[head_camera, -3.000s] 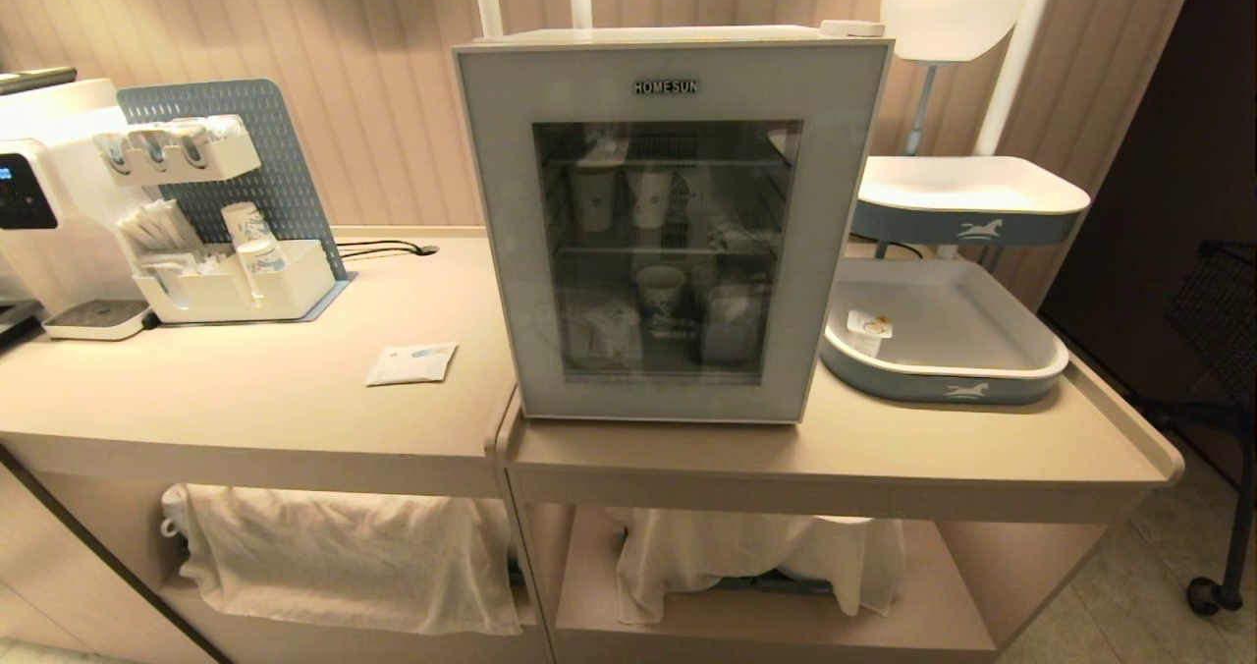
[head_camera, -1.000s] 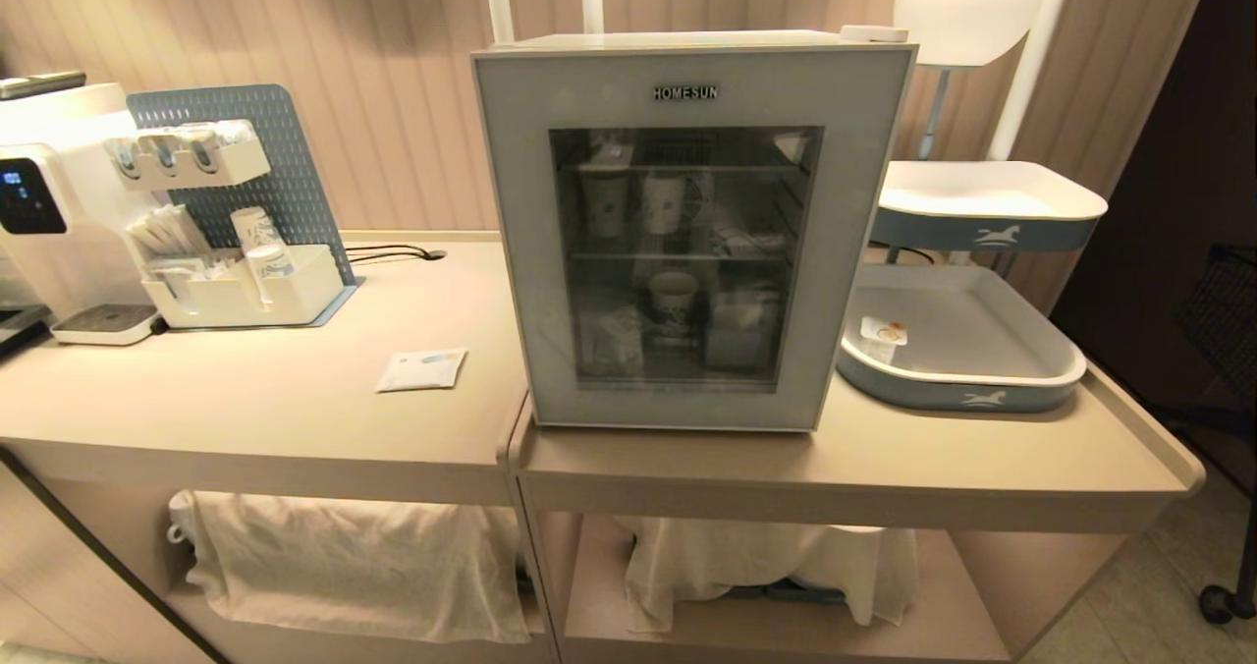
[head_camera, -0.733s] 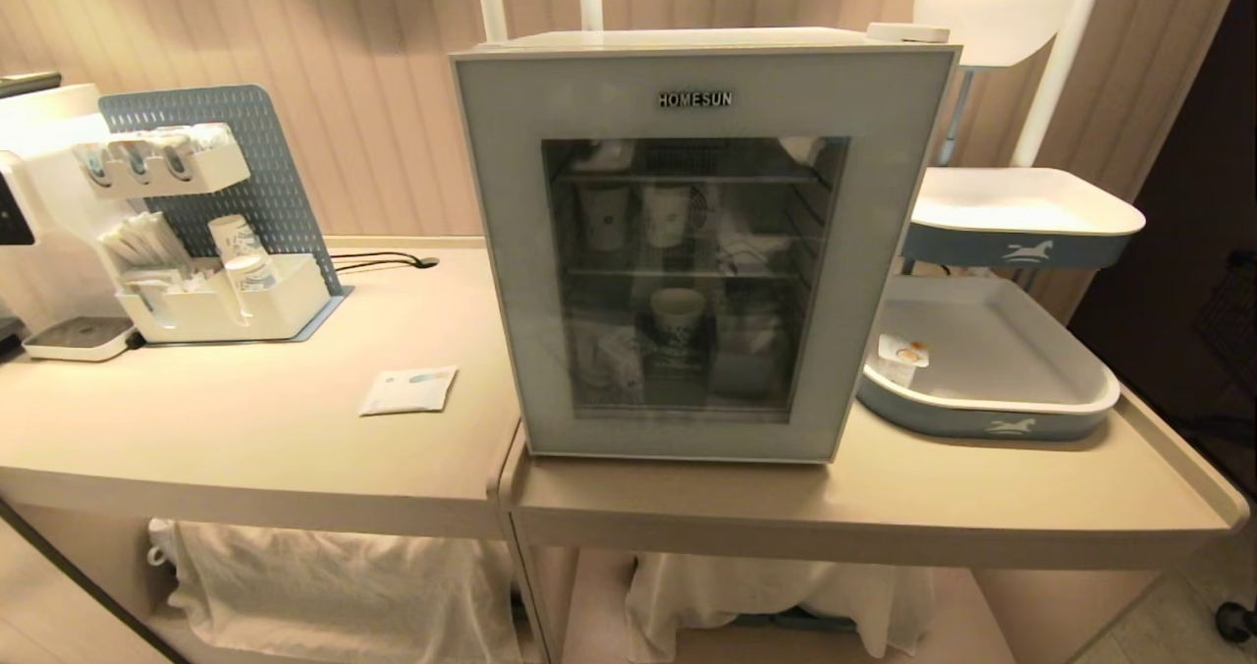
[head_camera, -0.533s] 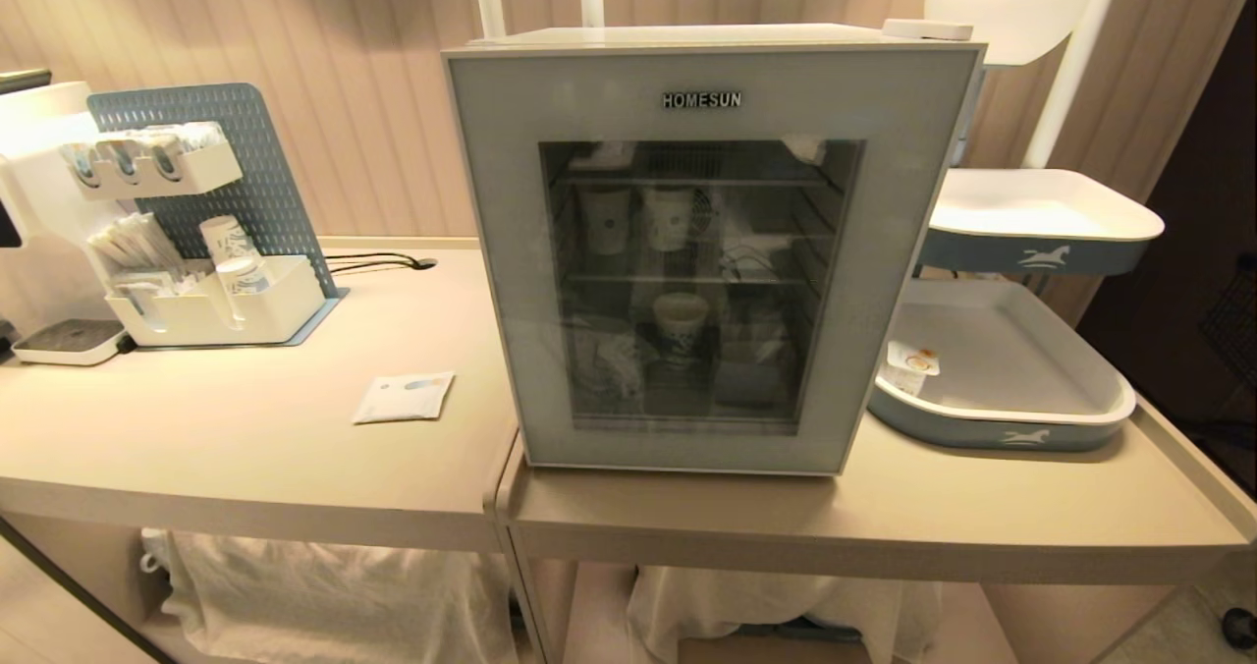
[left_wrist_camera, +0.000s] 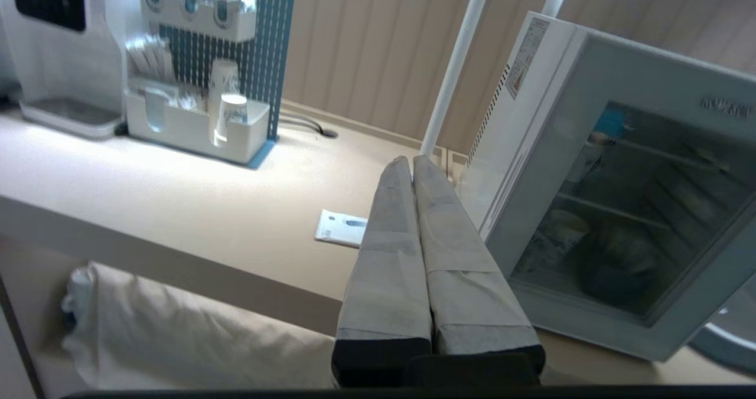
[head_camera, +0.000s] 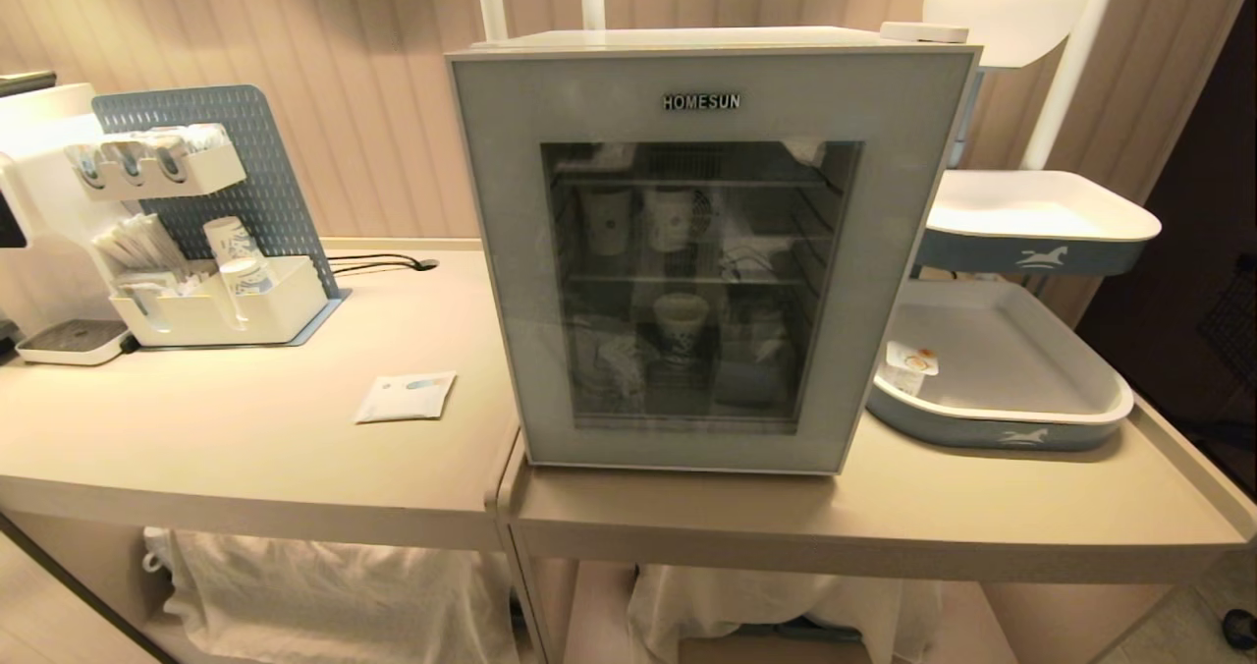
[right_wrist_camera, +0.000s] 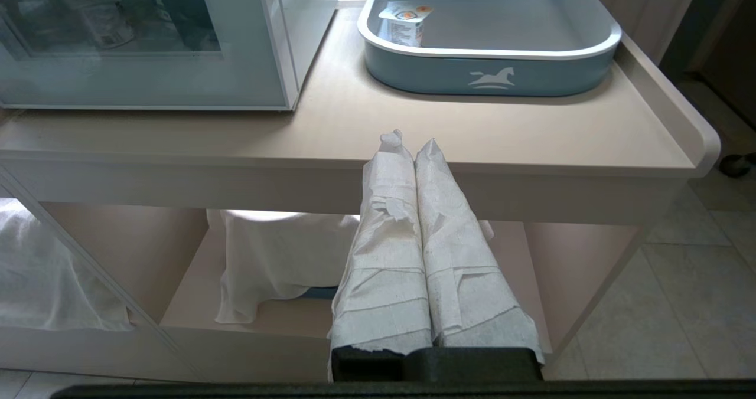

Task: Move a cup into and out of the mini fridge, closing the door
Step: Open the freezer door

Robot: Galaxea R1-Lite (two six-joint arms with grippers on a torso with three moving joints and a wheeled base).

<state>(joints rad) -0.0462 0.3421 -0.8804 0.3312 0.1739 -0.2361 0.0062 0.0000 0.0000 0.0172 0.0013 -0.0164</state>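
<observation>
The mini fridge stands on the counter with its door shut. Behind the dark glass, low in the middle, a small white cup with dark print shows dimly; it looks like the cup. My left gripper is shut and empty, level with the counter's front edge beside the fridge's left front corner. My right gripper is shut and empty, low before the counter's front edge on the tray side. Neither gripper shows in the head view.
Paper cups stand on the fridge's shelves. A blue-grey tray right of the fridge holds a low tub with an orange-marked lid. On the left are a coffee machine, a cup organiser and a flat sachet.
The whole head view shifted as the camera came nearer the counter, then settled. Nothing on the counter moved and the door stayed shut.
</observation>
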